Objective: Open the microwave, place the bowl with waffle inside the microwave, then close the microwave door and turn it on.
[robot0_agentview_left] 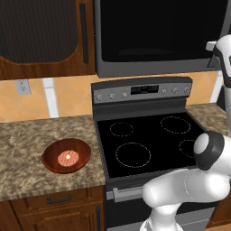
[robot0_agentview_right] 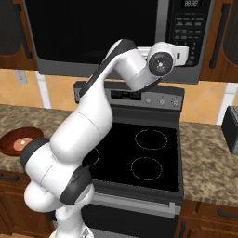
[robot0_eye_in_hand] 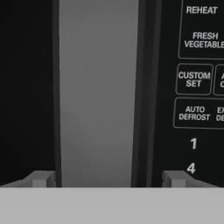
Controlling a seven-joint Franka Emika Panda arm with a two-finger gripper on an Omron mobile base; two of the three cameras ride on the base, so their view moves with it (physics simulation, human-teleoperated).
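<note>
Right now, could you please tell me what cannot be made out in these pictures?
- Microwave interior: black glass hides it in both base views.
- Gripper contact with the handle: hand view shows the jaws apart either side; touch unclear.
- Bowl: the arm partly covers it in the right base view.
- Keypad: cut by the hand view's edge.

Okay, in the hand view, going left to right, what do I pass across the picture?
Black glass of the microwave door → left fingertip → the door's grey vertical bar handle → right fingertip → the keypad, with Custom Set and Auto Defrost.
</note>
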